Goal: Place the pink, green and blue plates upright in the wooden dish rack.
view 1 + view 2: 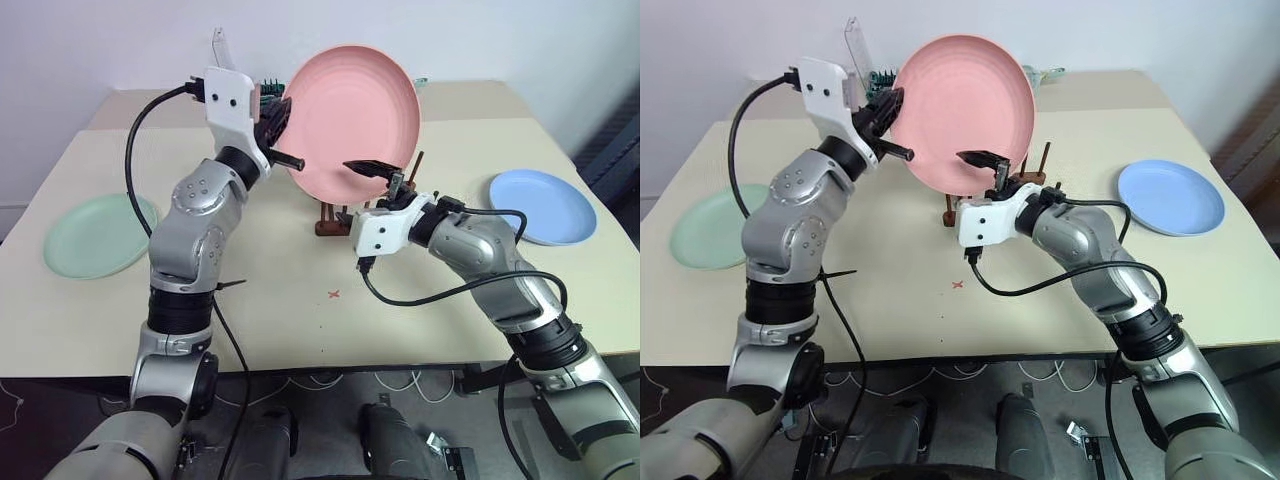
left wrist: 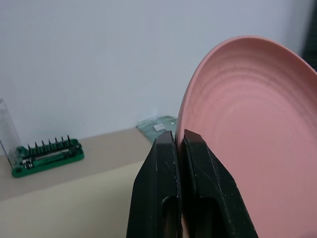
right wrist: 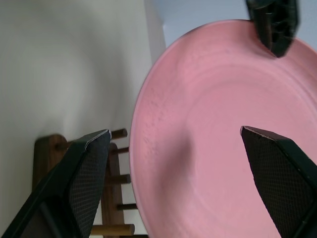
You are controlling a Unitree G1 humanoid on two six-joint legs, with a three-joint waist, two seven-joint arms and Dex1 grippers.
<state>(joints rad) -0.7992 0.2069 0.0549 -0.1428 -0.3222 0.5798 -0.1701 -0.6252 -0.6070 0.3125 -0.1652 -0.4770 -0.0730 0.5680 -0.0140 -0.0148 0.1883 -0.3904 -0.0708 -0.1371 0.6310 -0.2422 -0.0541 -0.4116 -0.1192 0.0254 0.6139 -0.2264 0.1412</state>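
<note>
While the left gripper (image 1: 281, 120) pinched the rim of the pink plate (image 1: 352, 120), the plate stood up on edge above the wooden dish rack (image 1: 345, 215). The right gripper (image 3: 173, 163) was wide apart near its face. The green plate (image 1: 98, 235) and blue plate (image 1: 543, 206) lay flat on the table (image 1: 300, 310).

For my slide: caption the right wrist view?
Open right gripper facing the pink plate above the wooden dish rack.

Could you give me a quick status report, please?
Left gripper shut on pink plate rim, held above dish rack. Right gripper open beside it. Nothing blocking.
</note>
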